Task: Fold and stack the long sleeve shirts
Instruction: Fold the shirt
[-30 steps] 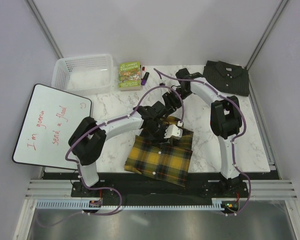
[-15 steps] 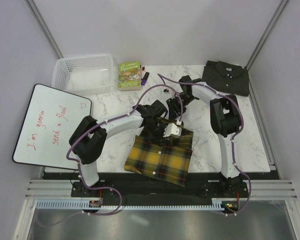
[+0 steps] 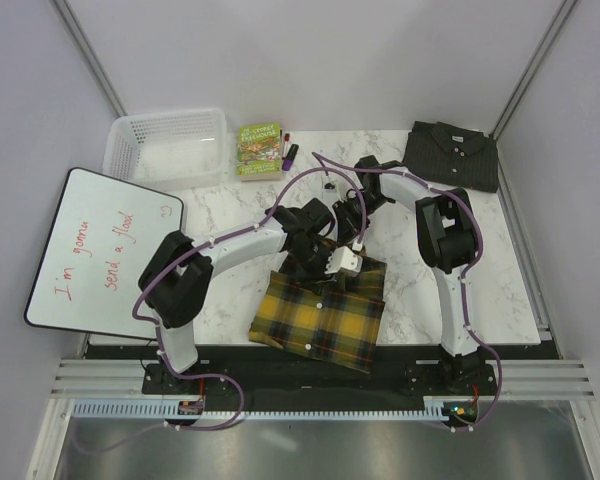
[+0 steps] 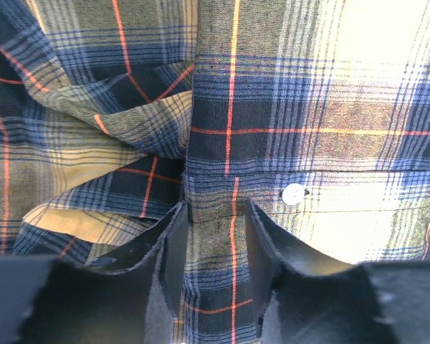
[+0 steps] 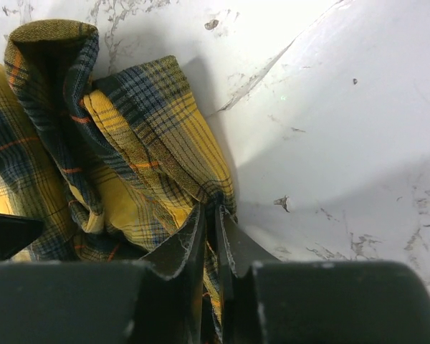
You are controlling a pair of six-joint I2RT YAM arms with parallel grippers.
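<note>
The yellow-and-black plaid shirt (image 3: 320, 318) lies partly folded at the table's front middle, its upper end bunched under both grippers. My left gripper (image 3: 325, 258) is down on that upper end; in the left wrist view (image 4: 216, 211) its jaws stand narrowly apart with the button strip of the plaid cloth (image 4: 308, 107) filling the gap. My right gripper (image 3: 354, 226) is just behind it; in the right wrist view (image 5: 213, 211) it is shut, pinching a bunched edge of the plaid cloth (image 5: 143, 136) just above the marble. The dark charcoal shirt (image 3: 452, 155) lies folded at the back right.
A white basket (image 3: 168, 147) stands at the back left, with a green book (image 3: 259, 150) and markers (image 3: 290, 152) beside it. A whiteboard (image 3: 100, 250) overhangs the left edge. Bare marble table (image 3: 420, 270) lies right of the plaid shirt.
My right gripper has moved down and a little toward the front and has pinched the cloth. My left gripper has stayed on the shirt's upper end, shifting only slightly.
</note>
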